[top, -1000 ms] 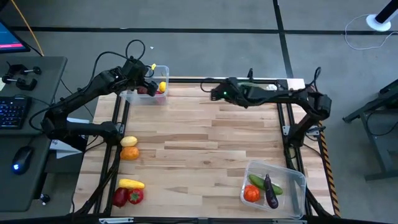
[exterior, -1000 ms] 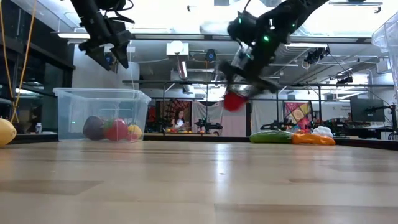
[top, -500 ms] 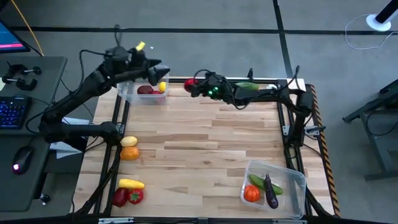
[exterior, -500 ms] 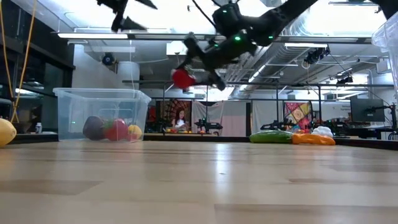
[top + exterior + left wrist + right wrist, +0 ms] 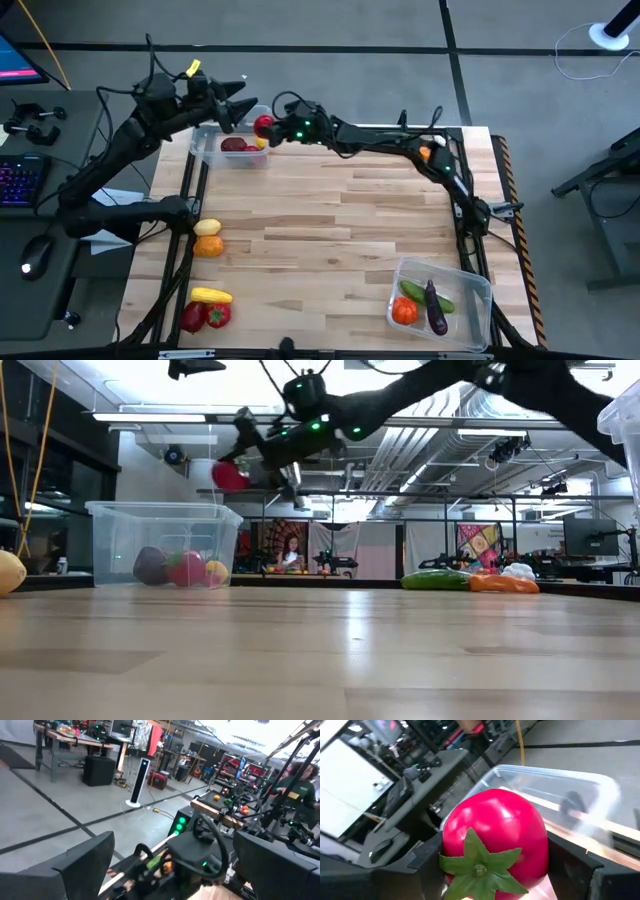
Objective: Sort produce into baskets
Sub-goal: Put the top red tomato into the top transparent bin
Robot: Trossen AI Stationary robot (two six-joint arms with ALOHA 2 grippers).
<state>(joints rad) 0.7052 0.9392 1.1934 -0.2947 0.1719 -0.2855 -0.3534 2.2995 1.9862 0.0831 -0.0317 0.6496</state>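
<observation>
Grip: right gripper (image 5: 266,128) clamped on a red tomato (image 5: 492,842) with a green calyx, fingers pressing on both sides.
Tomato place: upper left of the high view, above the near-right edge of the clear basket (image 5: 212,150).
Risk: released here, the round tomato could strike the rim and roll out onto the table (image 5: 330,215).
Second risk: left gripper (image 5: 232,100) hangs close by, jaws wide apart and empty; the two arms could clash over the basket.
Right arm pose: stretched long and high across the top edge of the table.
Left arm pose: raised above the basket.
Other basket: lower right, holding sorted pieces (image 5: 420,300).
</observation>
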